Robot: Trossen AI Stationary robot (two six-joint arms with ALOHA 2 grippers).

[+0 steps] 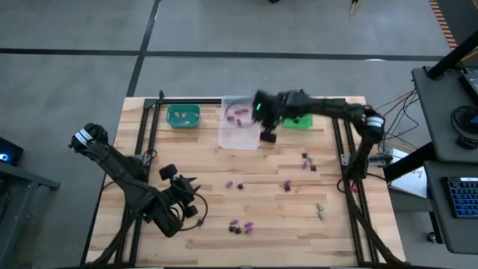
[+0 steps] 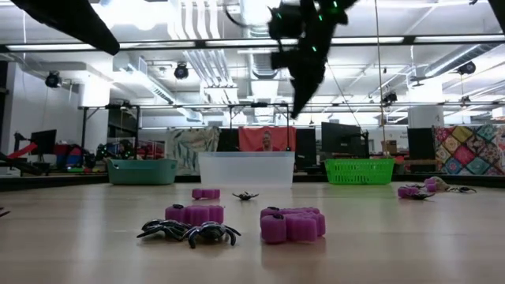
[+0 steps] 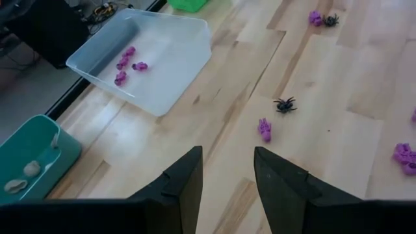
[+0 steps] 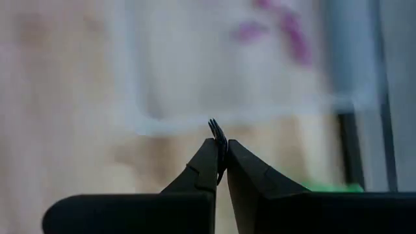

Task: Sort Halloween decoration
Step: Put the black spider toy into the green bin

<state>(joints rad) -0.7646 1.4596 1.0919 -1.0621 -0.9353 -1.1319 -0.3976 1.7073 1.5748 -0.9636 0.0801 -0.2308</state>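
A wooden table (image 1: 269, 202) is lying under two dark arms, black rails running along its left, right and far edges. The left gripper (image 3: 227, 170) is hovering over the near-left part of the table, its fingers apart with nothing between them and bare wood below. The right gripper (image 4: 221, 156) is reaching in from the right at the far edge, raised above the right rim of the clear bin (image 1: 239, 134); its fingers are pinched together on a thin black trinket (image 4: 218, 133) that is sticking out between the tips.

Three bins are sitting in a row along the far edge. The teal bin (image 1: 183, 116) on the left is holding a few pale pieces (image 3: 23, 175). The clear bin in the middle is holding several purple trinkets (image 1: 239, 113) in its far part. The green bin (image 1: 302, 122) on the right is partly hidden by the right arm, and its contents cannot be told.

The remaining trinkets are scattered across the middle and near part of the table: a purple and black pair (image 1: 234, 184) at the centre, another such pair (image 1: 287, 184) to its right, a dark cluster (image 1: 307, 161) farther right, a mixed group (image 1: 240, 226) near the front edge, and a pale piece (image 1: 320, 211) at the near right. The near-left corner and the strip in front of the teal bin are lying open.
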